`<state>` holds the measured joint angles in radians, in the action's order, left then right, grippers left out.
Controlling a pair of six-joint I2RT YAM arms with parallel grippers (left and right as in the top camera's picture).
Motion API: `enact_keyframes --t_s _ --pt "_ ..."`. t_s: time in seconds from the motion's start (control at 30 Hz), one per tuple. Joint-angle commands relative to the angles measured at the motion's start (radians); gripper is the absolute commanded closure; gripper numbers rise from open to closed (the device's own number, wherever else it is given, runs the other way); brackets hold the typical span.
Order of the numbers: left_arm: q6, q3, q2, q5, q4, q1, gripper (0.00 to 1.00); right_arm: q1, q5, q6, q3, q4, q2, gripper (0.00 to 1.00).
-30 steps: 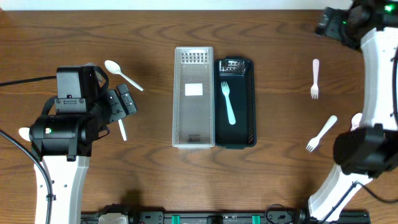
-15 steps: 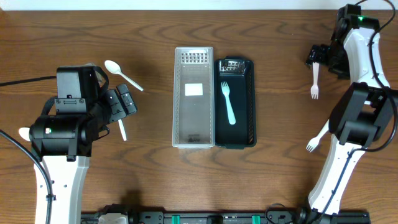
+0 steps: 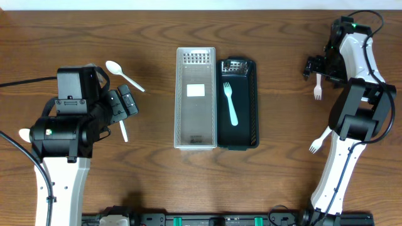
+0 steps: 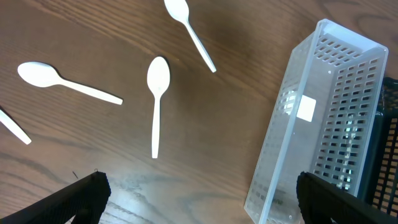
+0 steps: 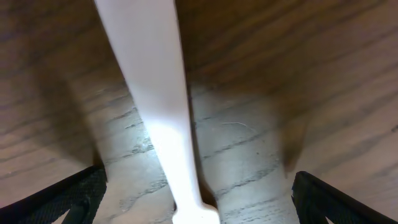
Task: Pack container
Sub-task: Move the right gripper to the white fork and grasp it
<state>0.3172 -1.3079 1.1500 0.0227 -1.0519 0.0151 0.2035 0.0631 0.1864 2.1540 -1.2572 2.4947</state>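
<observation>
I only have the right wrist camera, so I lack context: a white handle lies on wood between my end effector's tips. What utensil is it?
Observer: A pale fork, at the far right of the table, tines pointing toward the robot's side.
Operator: Where is the container?
Observer: Mid-table: a black tray sits against a clear basket, the tray on your side.
Operator: Anything packed yet?
Observer: One light blue fork lies in the black tray.
</observation>
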Motion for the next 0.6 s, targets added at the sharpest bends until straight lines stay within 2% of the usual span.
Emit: enact_keyframes --t_s 0.0,0.43,0.57 --pt "-0.009 -0.018 -0.001 -0.009 -0.006 0.002 0.02 -0.01 -0.016 -0.039 -0.005 0.0 0.01 0.01" --pt "-0.01 -0.018 -0.001 -0.009 -0.006 0.002 0.02 -0.006 -0.079 -0.046 -0.041 0.015 0.01 0.05" --pt "-0.01 -0.018 -0.001 -0.009 -0.006 0.002 0.02 -0.006 -0.079 -0.046 -0.041 0.01 0.01 0.14"
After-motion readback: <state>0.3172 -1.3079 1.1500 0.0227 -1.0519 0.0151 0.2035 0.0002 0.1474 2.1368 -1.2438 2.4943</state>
